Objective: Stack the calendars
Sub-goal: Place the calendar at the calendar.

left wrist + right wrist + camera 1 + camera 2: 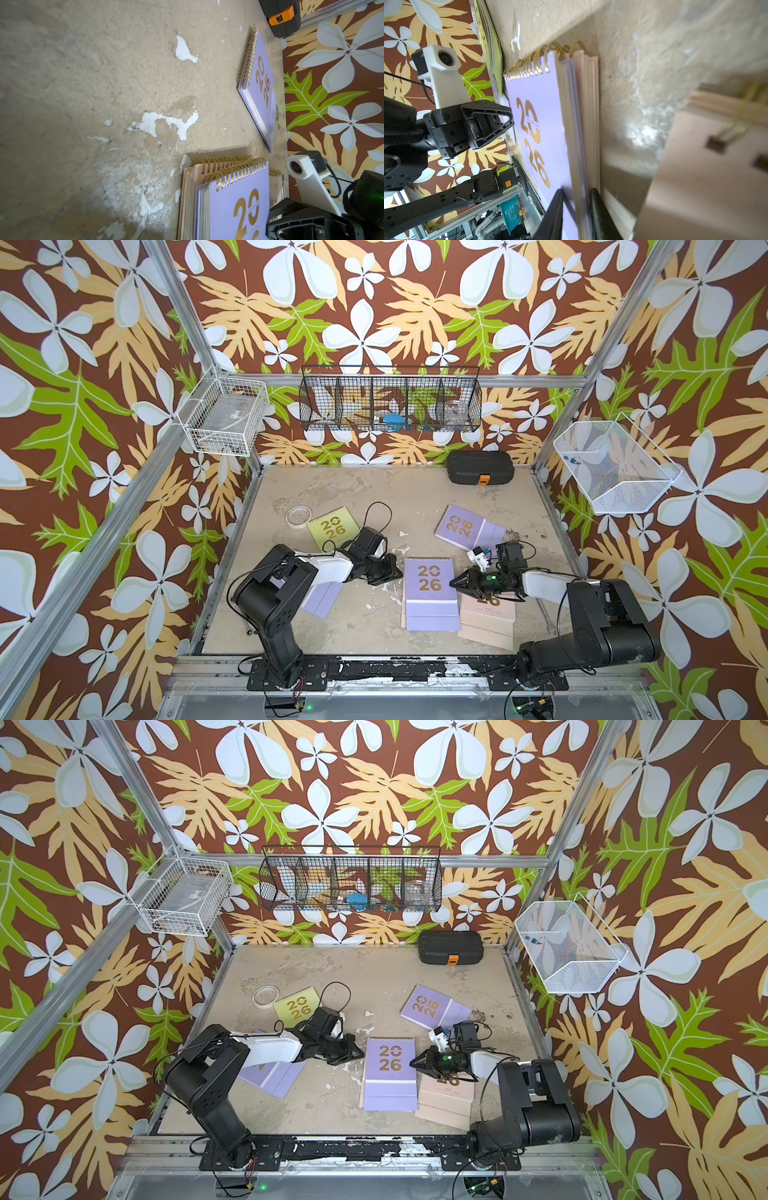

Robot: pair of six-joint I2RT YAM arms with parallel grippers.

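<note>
Worktop [374,489]: beige, scuffed, white chips in paint. Black case [480,467] with orange latch at far edge, my right. Clear round dish [299,515] just beside lime green calendar [333,527], my left. Skewed lilac calendar [467,527] far right. Near-left lilac calendar [322,601]. Centre pale pink calendar [187,197] carries top lilac calendar [430,593]. Right pale pink calendar [488,618] just beside them.

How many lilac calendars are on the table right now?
3 lilac calendars: one at the back right, one in the centre atop a pale pink calendar, one partly under the left arm. More may be hidden underneath.
</note>
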